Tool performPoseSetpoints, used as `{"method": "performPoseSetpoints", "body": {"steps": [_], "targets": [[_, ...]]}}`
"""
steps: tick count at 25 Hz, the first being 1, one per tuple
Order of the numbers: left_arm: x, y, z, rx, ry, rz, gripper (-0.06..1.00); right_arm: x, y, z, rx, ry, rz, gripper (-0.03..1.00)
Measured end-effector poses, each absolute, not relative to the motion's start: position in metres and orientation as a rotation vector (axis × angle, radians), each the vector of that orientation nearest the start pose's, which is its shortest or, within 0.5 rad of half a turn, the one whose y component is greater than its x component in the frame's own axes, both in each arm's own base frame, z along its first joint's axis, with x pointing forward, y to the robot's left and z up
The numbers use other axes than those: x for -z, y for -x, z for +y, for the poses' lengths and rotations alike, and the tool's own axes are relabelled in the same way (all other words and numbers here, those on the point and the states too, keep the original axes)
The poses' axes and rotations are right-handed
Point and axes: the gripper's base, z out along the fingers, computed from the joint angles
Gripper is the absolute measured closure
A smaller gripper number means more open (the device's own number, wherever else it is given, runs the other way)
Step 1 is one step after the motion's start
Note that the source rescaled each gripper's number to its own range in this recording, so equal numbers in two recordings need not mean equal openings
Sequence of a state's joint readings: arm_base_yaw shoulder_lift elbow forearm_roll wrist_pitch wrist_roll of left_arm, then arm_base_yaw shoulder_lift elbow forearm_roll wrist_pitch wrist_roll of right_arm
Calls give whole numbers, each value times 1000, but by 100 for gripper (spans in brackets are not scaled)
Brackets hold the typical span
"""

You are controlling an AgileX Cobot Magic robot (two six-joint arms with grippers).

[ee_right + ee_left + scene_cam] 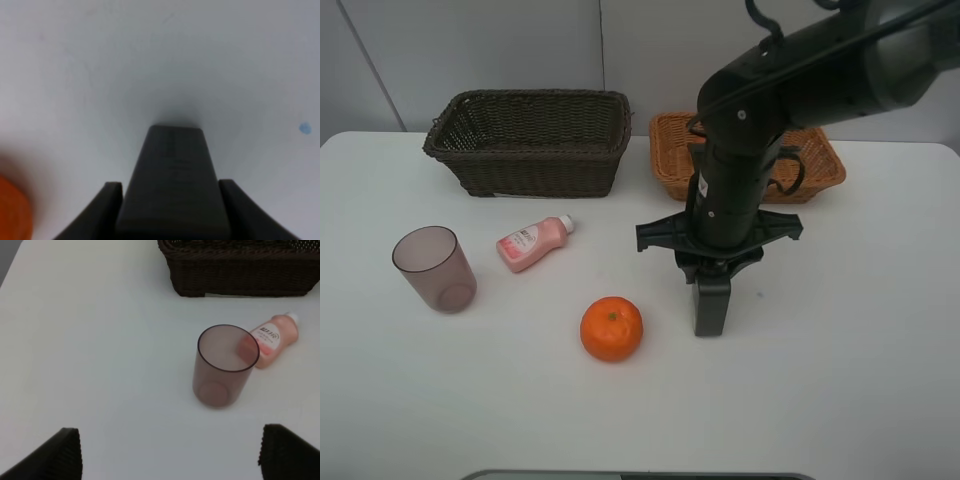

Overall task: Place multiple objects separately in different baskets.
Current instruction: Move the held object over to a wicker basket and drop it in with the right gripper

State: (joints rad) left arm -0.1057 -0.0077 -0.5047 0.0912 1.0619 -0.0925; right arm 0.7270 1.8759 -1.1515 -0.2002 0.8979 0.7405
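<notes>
Black and bulky, the right arm slants down from the upper right of the overhead frame and turns vertical at centre right. The right tool (710,322) points at the white worktop (840,340), its fingers closed on a dark grey box-shaped object. The left tool (175,455) shows only in its own wrist camera, fingertips spread wide and gripping nothing.

Two woven wicker baskets stand near the top: one dark brown rectangular basket (530,165) at upper left of centre, and one light orange-tan basket (670,160) to its right, partly behind the arm.

Three loose items sit on the worktop:
- one translucent mauve plastic cup (435,270), upright at the left;
- one pink white-capped bottle (532,243), lying on its side near the cup, to its right;
- one orange (611,328) at lower centre, near the right tool but apart from it.
</notes>
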Motion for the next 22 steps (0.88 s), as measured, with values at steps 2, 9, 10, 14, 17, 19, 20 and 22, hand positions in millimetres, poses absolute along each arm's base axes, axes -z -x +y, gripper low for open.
{"method": "performPoseSetpoints", "body": {"steps": [2, 9, 10, 14, 17, 19, 20, 22], "targets": [[-279, 6, 8, 16, -9, 2030, 2, -159, -264, 216, 142, 163, 3001, 97], [-279, 6, 8, 16, -9, 2030, 2, -161, -265, 217, 136, 162, 2997, 97], [-279, 6, 8, 16, -9, 2030, 2, -162, -265, 217, 137, 170, 2998, 97], [-279, 6, 8, 16, -9, 2030, 2, -186, -272, 222, 128, 260, 2969, 97], [-279, 6, 8, 16, -9, 2030, 2, -218, -280, 228, 110, 387, 2918, 97], [-279, 6, 8, 16, -9, 2030, 2, -238, -285, 233, 104, 497, 2881, 97], [-279, 6, 8, 16, -9, 2030, 2, -246, -287, 234, 103, 536, 2868, 97], [-279, 6, 8, 16, -9, 2030, 2, -266, -293, 239, 82, 617, 2812, 97]]}}
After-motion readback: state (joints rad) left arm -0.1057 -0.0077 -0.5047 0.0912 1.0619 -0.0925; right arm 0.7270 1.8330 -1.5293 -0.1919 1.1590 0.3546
